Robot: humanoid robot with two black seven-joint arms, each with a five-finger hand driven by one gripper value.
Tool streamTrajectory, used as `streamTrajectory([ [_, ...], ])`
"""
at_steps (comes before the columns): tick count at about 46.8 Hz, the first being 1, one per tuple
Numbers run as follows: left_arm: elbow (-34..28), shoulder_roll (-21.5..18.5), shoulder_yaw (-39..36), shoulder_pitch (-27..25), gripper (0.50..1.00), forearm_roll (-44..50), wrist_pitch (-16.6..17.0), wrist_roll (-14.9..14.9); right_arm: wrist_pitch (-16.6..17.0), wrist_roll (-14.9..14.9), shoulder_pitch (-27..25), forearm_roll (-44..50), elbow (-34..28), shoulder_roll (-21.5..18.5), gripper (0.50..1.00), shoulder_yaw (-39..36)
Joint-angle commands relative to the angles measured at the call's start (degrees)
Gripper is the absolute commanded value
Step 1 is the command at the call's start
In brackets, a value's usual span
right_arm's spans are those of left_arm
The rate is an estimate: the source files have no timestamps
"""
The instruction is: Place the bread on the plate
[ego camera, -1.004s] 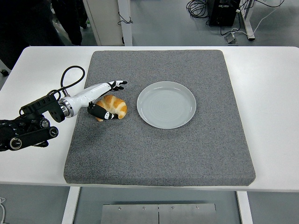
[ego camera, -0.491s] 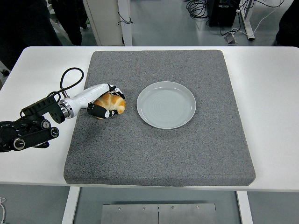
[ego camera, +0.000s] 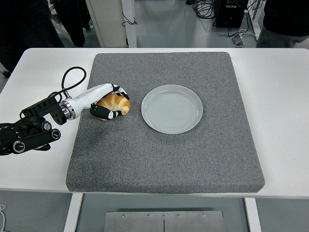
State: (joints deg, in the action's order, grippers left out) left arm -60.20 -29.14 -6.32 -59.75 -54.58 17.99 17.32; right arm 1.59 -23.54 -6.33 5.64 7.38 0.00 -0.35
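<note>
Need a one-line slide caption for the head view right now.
Left hand closed around the bread on the grey mat, left of the empty plate.

Left hand [ego camera: 110, 102], left of frame centre: a second ago its upper fingers were stretched out straight above the bread roll [ego camera: 115, 103], clear of it. Now they are curled down over the roll's top, thumb under its lower edge, so the hand clasps it. Roll and hand have shifted slightly up the frame on the grey mat [ego camera: 164, 145]. At the top right edge of frame a person [ego camera: 282, 21] has come into view.
</note>
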Motion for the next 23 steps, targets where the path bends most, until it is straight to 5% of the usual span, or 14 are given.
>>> streamTrajectory([
  [1,0.00,-0.22,0.17,-0.81,0.500,0.00,0.02,0.52,-0.01,-0.01,0.00,-0.01,0.00,0.00,1.000,0.00],
  [23,-0.18,-3.47,-0.01,-8.71,0.500,-0.27,-0.07,0.79,-0.01,-0.01,0.00,-0.01,0.00,0.00,1.000,0.00],
])
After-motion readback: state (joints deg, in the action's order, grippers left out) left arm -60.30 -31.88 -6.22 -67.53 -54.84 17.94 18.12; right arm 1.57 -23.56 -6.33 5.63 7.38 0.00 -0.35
